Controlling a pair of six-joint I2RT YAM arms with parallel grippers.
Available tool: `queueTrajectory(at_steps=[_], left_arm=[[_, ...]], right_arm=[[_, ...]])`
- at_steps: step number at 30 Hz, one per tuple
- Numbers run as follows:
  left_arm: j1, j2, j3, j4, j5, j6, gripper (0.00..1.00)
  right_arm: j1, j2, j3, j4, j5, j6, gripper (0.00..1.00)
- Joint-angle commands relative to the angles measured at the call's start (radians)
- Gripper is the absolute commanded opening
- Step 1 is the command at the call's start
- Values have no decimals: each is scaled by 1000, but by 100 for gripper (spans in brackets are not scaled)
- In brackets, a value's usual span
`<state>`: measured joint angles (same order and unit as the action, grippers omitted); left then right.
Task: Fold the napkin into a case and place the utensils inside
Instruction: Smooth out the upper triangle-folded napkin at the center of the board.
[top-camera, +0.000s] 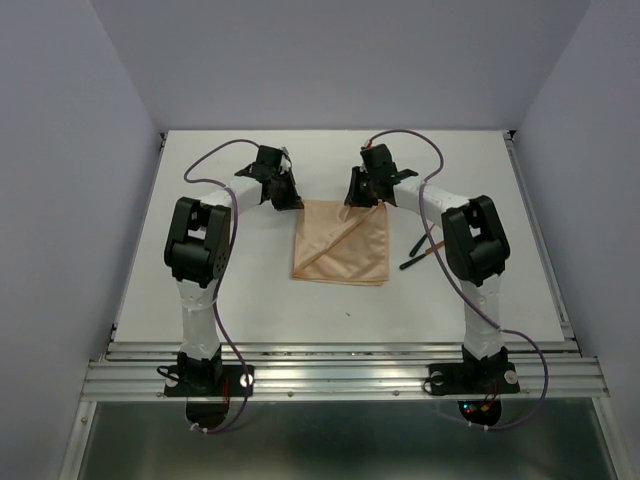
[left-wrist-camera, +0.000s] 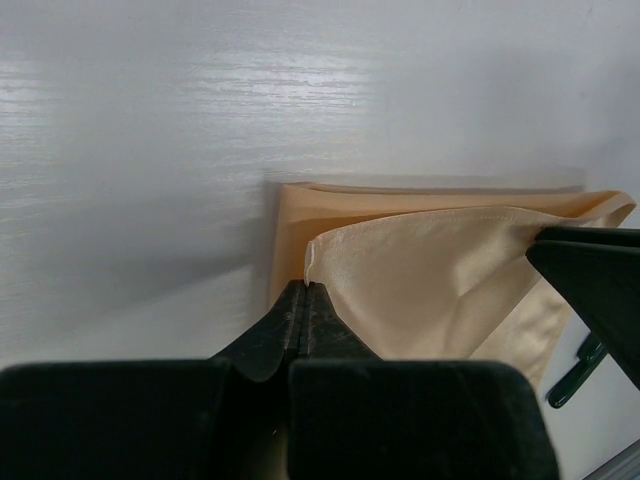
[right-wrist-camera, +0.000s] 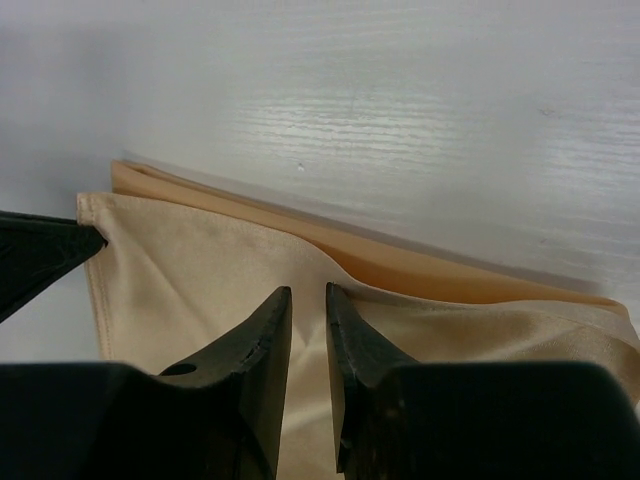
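A: Left gripper (left-wrist-camera: 305, 292) clenched on the far-left corner of the napkin (top-camera: 340, 250)

B: Right gripper (right-wrist-camera: 308, 296) nips the middle of the far edge, jaws a slit apart; the rest lies nearward from both, held edge running left-right, utensils (top-camera: 415, 260) just right of it

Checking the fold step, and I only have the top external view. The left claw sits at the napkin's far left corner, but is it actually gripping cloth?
Observer: Yes. In the left wrist view the left claw is shut on the edge of the napkin, on its top layer, which is held up off the layers beneath.
Operator: And the right claw?
Observer: The right wrist view shows the right claw with a narrow gap between its jaws and the top layer's edge right at their tips. I cannot tell whether it is pinching the cloth.
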<state>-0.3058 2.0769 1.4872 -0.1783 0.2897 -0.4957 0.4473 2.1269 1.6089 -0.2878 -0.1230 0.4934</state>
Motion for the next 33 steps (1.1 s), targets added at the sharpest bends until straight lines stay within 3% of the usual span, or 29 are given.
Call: queueTrajectory(at_steps=[1,8,13,19,27,33], left_arm=[[4,-66,24,23,20,0,0],[4,-60,24,23,28,6,1],[4,-57,30,14,25,11,25],[4,-95,31,-12,-18,20,41],[2,-224,-30,-36,-83,22,42],[-35,-354,-189,-38,-70,13,39]], right_arm=[[7,31,60,3,75,-10,26],[7,71,88,-1,178,-7,26],[7,71,89,-1,207,-3,26],[7,50,85,-1,229,-4,26],[7,10,71,6,192,16,26],[7,-79,7,30,197,20,27]])
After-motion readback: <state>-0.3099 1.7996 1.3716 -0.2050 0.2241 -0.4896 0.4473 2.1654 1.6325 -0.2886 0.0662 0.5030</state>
